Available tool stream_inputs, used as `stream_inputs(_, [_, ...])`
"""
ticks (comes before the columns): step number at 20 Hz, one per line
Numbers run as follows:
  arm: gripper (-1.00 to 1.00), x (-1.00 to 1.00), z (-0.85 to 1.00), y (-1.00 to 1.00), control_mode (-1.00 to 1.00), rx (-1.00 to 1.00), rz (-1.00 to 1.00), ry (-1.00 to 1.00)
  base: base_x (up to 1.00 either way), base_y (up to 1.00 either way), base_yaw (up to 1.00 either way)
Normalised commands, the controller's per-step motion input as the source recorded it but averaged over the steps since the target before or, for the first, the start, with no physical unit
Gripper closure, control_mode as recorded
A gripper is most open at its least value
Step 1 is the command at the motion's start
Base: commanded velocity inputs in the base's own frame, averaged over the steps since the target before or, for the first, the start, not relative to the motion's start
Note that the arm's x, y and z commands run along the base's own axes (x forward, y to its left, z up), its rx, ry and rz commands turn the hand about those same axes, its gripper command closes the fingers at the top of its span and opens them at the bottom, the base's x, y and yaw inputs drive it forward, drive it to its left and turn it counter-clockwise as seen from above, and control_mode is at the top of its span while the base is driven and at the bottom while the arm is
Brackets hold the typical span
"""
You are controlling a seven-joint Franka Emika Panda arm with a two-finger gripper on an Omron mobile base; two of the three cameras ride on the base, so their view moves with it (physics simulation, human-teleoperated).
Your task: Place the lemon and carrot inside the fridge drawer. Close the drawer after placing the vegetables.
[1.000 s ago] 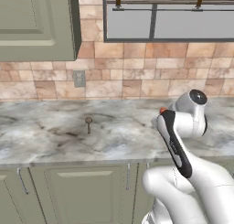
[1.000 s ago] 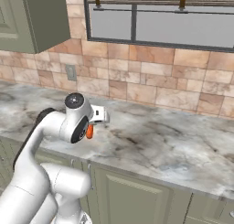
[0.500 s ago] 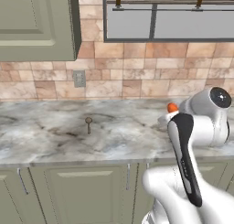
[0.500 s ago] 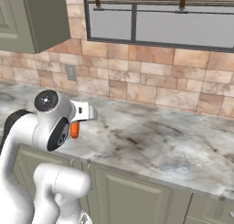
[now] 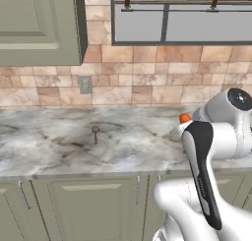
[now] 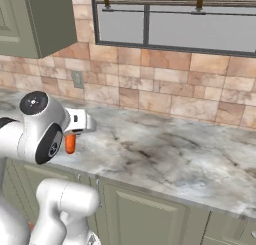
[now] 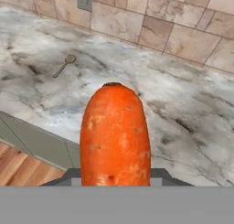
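Observation:
A stubby orange carrot [image 7: 115,136] stands upright in the hand view, large and close in front of the camera. My gripper [image 6: 71,137] is shut on it, holding it above the front edge of the marble counter [image 6: 170,154]. The carrot [image 6: 70,144] hangs below the white hand in the right base view. Its tip [image 5: 185,118] peeks out behind the arm in the left base view. The fingers are only partly hidden by the carrot and the hand. The lemon and the fridge drawer are out of view.
A small brown spoon [image 5: 95,133] lies on the counter left of the arm. A wall outlet [image 5: 85,84] sits on the tiled backsplash under a green upper cabinet [image 5: 39,23]. A window [image 6: 175,24] is above the counter; green cabinet doors [image 5: 93,210] are below.
The arm has swung back from the counter toward the base with the carrot still held. Counter, spoon and cameras have not moved.

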Motion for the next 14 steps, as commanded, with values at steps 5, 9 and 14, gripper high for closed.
stream_inputs(5, [1.00, 0.13, -0.63, 0.00, -1.00, -0.02, 0.00, 0.00, 0.00, 0.00, 0.00])
stream_inputs(9, [1.00, -0.18, -0.24, 0.00, 1.00, 0.00, 0.00, 0.00, -0.45, 0.00, -0.01])
stream_inputs(14, [1.00, 0.00, 0.00, 0.00, 1.00, 0.00, 0.00, 0.00, -1.00, -0.07, -0.28])
